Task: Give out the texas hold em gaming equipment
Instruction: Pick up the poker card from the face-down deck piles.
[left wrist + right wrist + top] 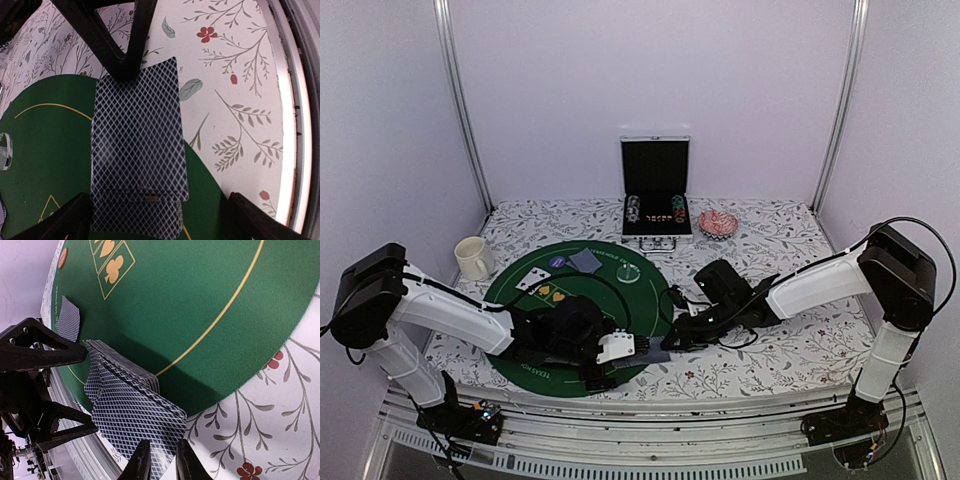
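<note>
Where the deck [135,222] lies: at the 4 o'clock rim of the green mat [510,300], partly on felt and partly on the flowered surface [790,350]; grey-blue backs up, slightly fanned.
Left claw [160,200]: fingers spread wide on either side of the deck, one against its edge and the other a little apart. It does not grip.
Right claw [162,445]: fingers almost together, resting on the far end of the top card [137,135], which sits offset forward from the rest.
Lone card [67,320]: face down on the mat near its rim, apart from the deck.
Orange disc [62,257]: at the mat's rim, farther along.
Pale disc [631,274]: on the mat at 2 o'clock.
Grey-blue card [585,261]: on the mat at 12 o'clock.
Mug [473,257]: off the mat at 10 o'clock.
Open case [656,165]: beyond the mat at 1 o'clock, lid upright, discs in rows inside.
Red dish [718,222]: at the case's 3 o'clock, just beside it.
</note>
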Controlling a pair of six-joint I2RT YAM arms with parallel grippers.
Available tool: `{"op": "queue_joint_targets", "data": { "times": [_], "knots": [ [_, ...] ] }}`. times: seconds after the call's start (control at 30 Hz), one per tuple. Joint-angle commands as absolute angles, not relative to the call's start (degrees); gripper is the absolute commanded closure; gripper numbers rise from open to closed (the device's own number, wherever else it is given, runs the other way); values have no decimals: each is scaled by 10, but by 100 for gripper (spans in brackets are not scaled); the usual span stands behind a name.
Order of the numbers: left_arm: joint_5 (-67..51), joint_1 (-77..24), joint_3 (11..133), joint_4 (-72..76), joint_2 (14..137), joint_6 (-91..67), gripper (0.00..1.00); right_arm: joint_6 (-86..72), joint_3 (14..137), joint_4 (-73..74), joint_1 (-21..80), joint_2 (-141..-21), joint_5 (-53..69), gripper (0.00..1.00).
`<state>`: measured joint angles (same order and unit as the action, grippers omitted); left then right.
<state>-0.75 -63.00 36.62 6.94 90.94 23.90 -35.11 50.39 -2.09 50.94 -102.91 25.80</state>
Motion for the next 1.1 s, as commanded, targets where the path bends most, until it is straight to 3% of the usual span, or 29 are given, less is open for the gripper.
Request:
{"op": "queue_joint_targets", "data": {
  "times": [0.0,0.2,0.47,0.77,1.07],
  "knots": [
    [-8,-633,373,77,907,240,4,-351,511,-34,506,-1031,272,84],
    [-6,-629,376,77,903,243,4,-351,507,-17,506,-1018,249,83],
    [-64,-599,390,78,885,220,2,-350,507,-9,502,-1000,242,75],
    [-94,-571,457,12,958,203,2,-352,513,-8,500,-1029,236,54],
    [-142,-567,483,8,993,201,2,-357,522,-40,501,-1070,260,55]
  ]
}}
